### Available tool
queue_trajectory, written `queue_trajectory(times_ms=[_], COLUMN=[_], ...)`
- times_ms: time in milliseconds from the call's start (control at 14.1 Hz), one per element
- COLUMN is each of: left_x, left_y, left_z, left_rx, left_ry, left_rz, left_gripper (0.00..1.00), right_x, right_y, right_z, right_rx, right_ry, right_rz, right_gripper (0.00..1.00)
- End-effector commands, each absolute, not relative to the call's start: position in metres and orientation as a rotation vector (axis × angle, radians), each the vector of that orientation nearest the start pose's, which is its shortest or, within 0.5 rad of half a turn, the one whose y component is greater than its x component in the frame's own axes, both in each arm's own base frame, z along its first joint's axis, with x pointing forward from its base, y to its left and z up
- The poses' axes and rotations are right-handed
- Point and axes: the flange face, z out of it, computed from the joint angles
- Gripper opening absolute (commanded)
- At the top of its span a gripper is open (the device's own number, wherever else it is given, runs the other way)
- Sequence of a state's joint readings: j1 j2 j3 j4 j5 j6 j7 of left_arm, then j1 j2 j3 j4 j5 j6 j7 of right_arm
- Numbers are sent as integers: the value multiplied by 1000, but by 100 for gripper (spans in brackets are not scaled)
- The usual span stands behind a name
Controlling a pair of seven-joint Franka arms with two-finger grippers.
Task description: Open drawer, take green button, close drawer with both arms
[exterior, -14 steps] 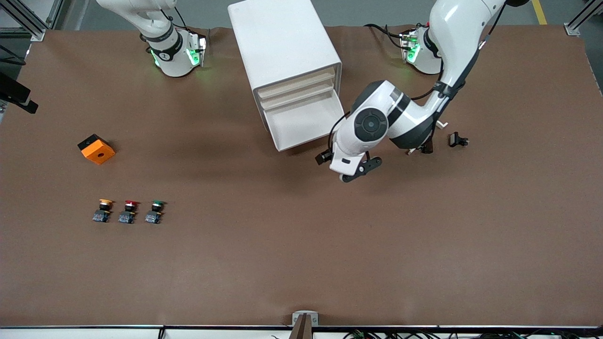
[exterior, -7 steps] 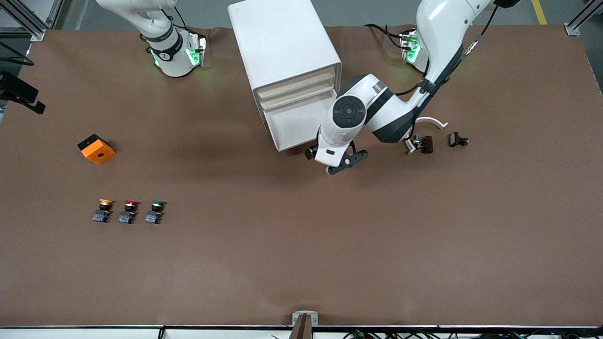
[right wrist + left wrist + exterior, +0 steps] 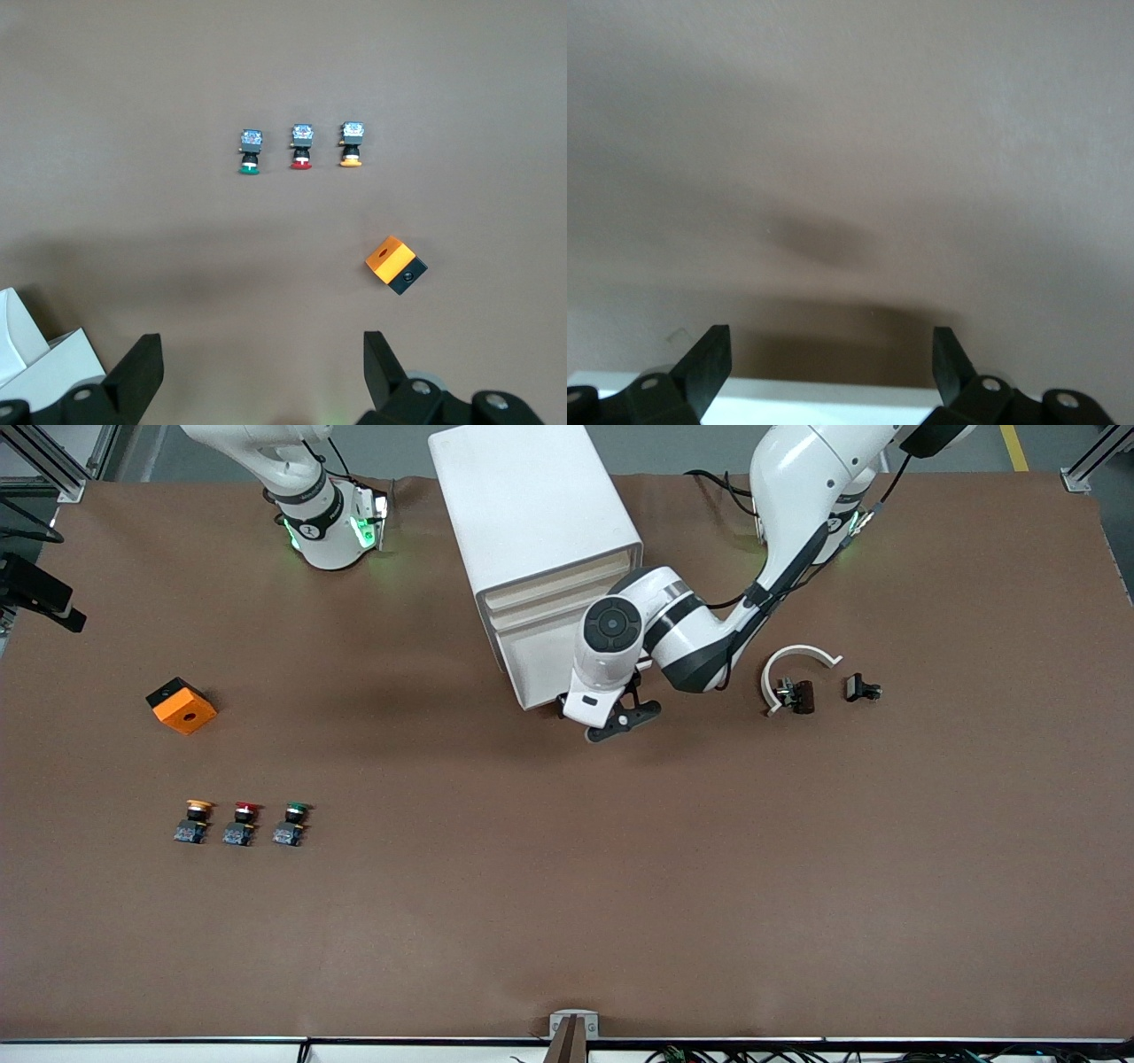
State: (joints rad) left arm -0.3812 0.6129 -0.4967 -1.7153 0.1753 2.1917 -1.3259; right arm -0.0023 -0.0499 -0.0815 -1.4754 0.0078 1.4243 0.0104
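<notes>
Two changes stand out over the last second: the left arm has swung in from the table toward the cabinet, and the left gripper now hangs just at the cabinet's lower front corner, where it was already close before. That reads as the approach to opening; nothing is grasped yet. In the left wrist view the left gripper has its fingers spread wide with only bare table between them and a white edge along the frame's border.

The drawer, the lowest big white front, looks flush with the cabinet and so not yet pulled, though the arm's wrist covers part of it and I cannot be sure of its handle or seam. The button with the green cap sits on the open table toward the right arm's end, beside the red button and yellow button, nearer the front camera than the orange block.

The right arm waits; its hand is at the left edge of the front view, and its wrist view shows the right gripper parted wide, empty, high over the table. A white clip lies near the left arm's end.
</notes>
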Motion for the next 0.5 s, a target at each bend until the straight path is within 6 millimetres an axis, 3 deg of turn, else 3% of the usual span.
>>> queue_trajectory(times_ms=[0, 425], left_x=[442, 418], left_y=[-494, -501], left_z=[259, 245], left_rx=[-3081, -3060], left_ry=[-624, -566], left_rz=[204, 228], left_gripper=[100, 100], right_x=[498, 490], right_y=[-46, -46], right_z=[680, 676], right_rx=[-3111, -3108], right_ry=[164, 163], right_rz=[-46, -56], right_gripper=[100, 100])
